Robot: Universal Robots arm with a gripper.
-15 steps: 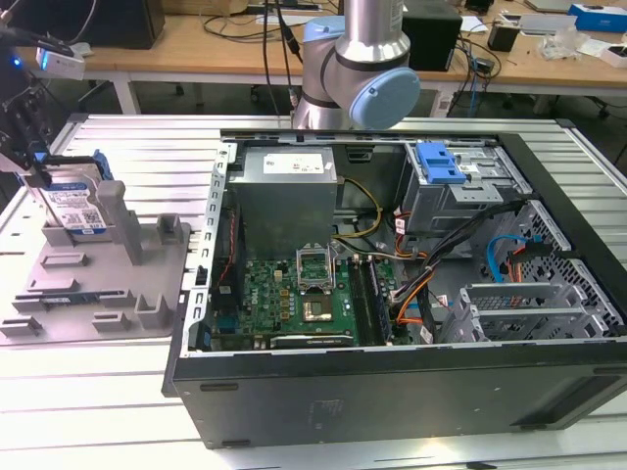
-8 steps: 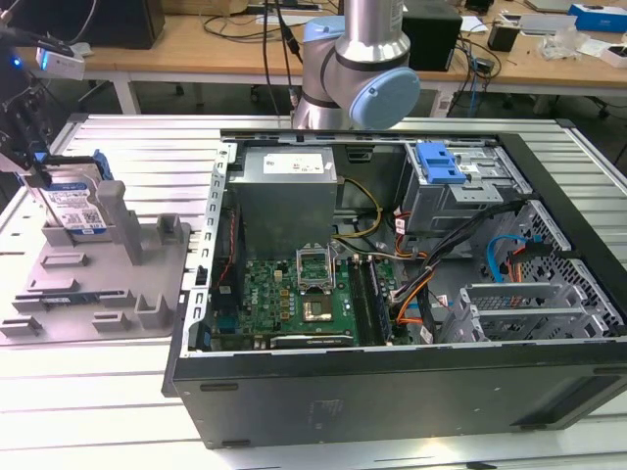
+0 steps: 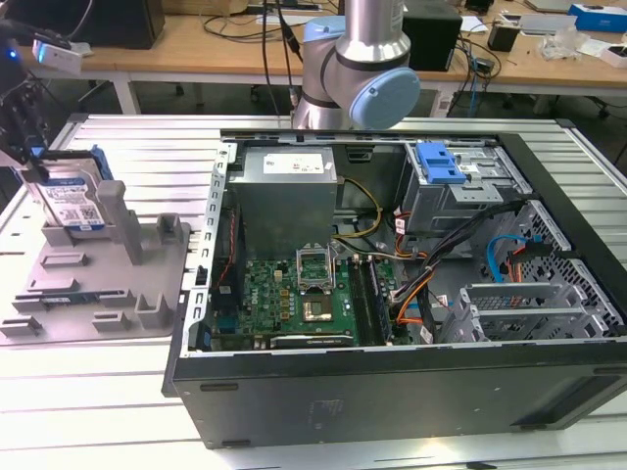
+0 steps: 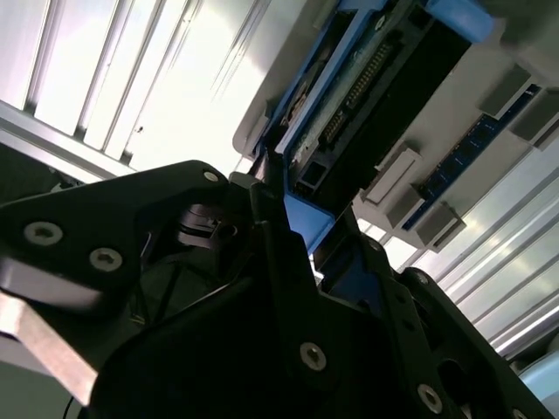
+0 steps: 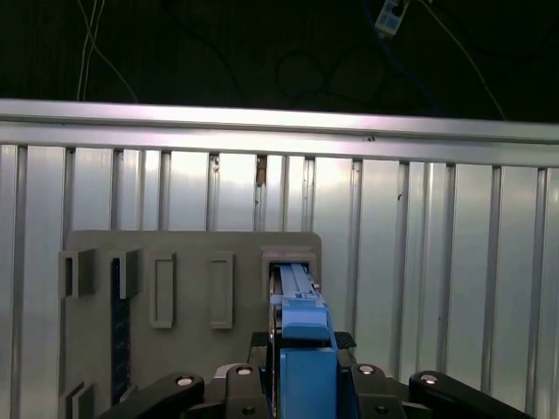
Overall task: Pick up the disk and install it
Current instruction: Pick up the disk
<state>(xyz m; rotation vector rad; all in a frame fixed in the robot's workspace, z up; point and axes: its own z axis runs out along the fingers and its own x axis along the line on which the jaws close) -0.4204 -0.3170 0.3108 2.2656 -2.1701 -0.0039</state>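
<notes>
Nearest thing is my gripper [image 5: 306,353] itself: matte black metal, chunky links dotted with round screw heads. The jaws are pinched in on the blue plastic carrier [image 5: 306,336] from both sides, so I'm clamped onto the disk [image 3: 73,201], with the gap between them only as wide as the carrier is thick.

The disk is a flat silver slab with a white-and-blue label. It's standing on edge, long axis roughly up and down and leaning a touch, with the label face turned toward the exterior view. In the second wrist view the other face looks dark, with a row of connector pins.

Its lower end sits in a slot of the grey moulded holder tray [image 3: 108,284], a blocky matte thing full of rectangular pockets. The tray rests by the table's [image 3: 147,147] edge on the exterior view's left. The table is shiny ribbed aluminium. The open black computer case [image 3: 392,397] takes up the middle and right, well apart from the disk.
</notes>
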